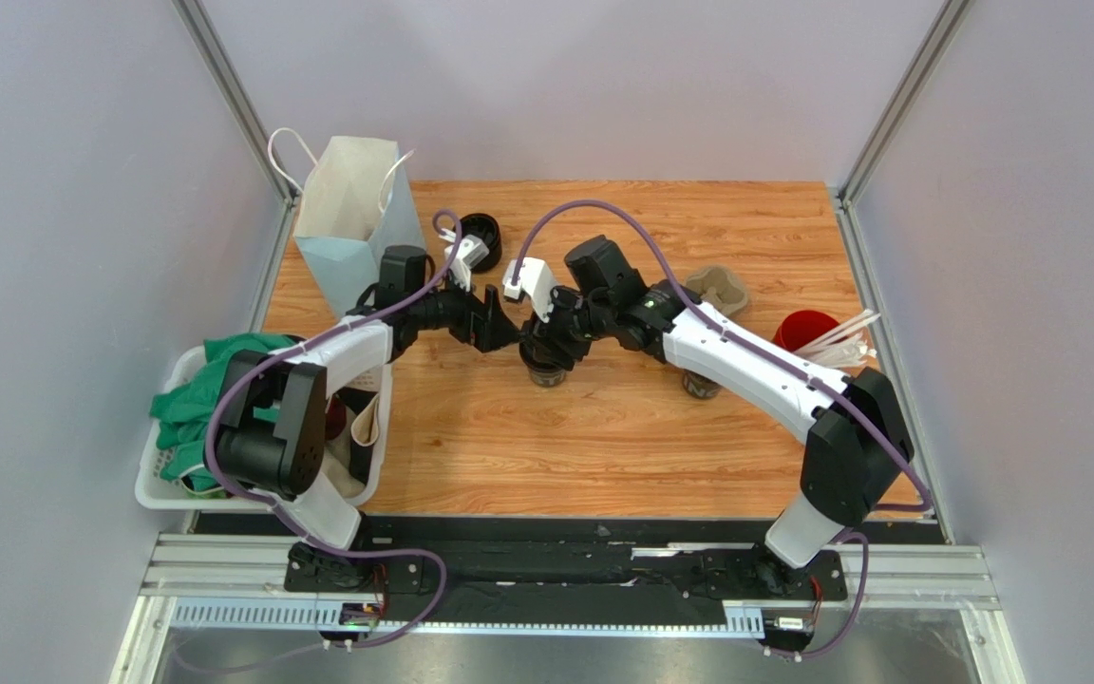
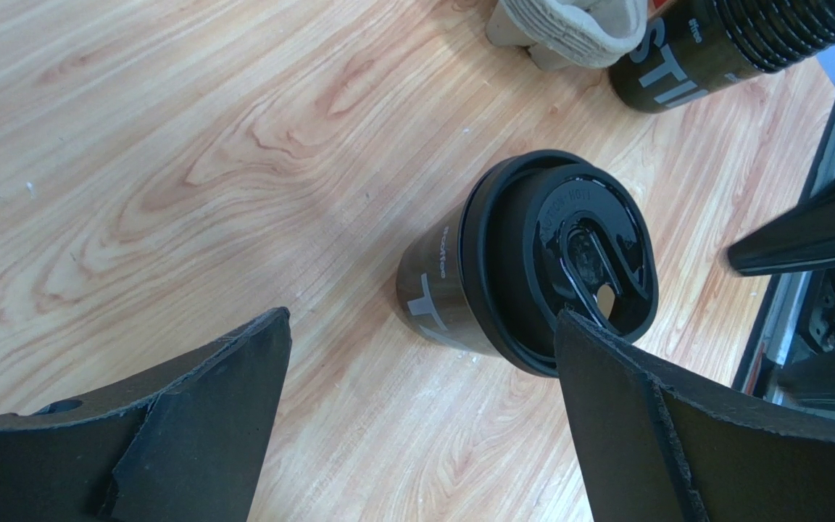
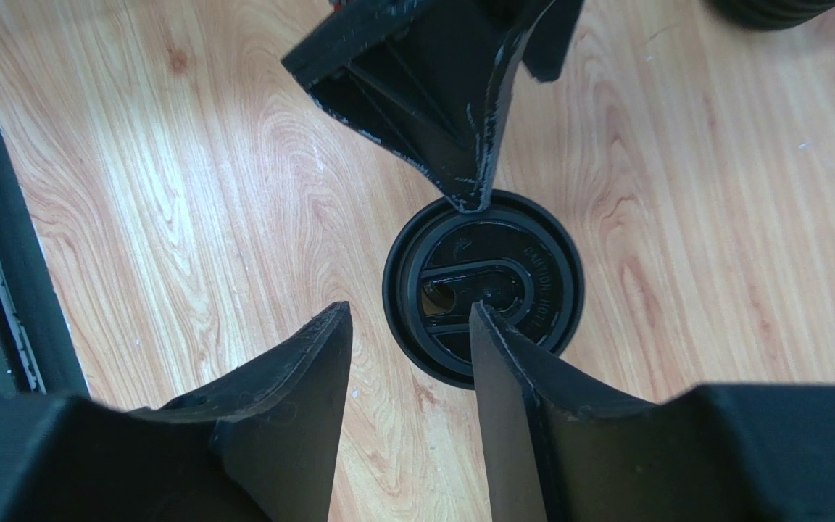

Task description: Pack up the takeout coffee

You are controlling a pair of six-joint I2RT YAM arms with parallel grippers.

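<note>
The takeout coffee [image 1: 549,374], a small dark cup with a black lid, stands upright on the wooden table's middle. My left gripper [image 1: 510,337] is open beside it. In the left wrist view the cup [image 2: 542,266] stands just beyond the gripper [image 2: 422,319], and the right fingertip [image 2: 607,370] overlaps the lid's rim. My right gripper [image 1: 550,346] hangs above the cup, open and empty. In the right wrist view the lid [image 3: 520,256] lies partly under one finger [image 3: 520,381] of the gripper [image 3: 409,310]. The left arm's finger [image 3: 433,98] reaches the lid's far rim.
A cardboard cup tray [image 1: 718,289] lies at the back right, also in the left wrist view [image 2: 563,27]. A red cup with straws [image 1: 804,334], two more black cups [image 1: 480,235] [image 1: 700,385], a white paper bag [image 1: 353,214] and a white basket [image 1: 168,492] stand around.
</note>
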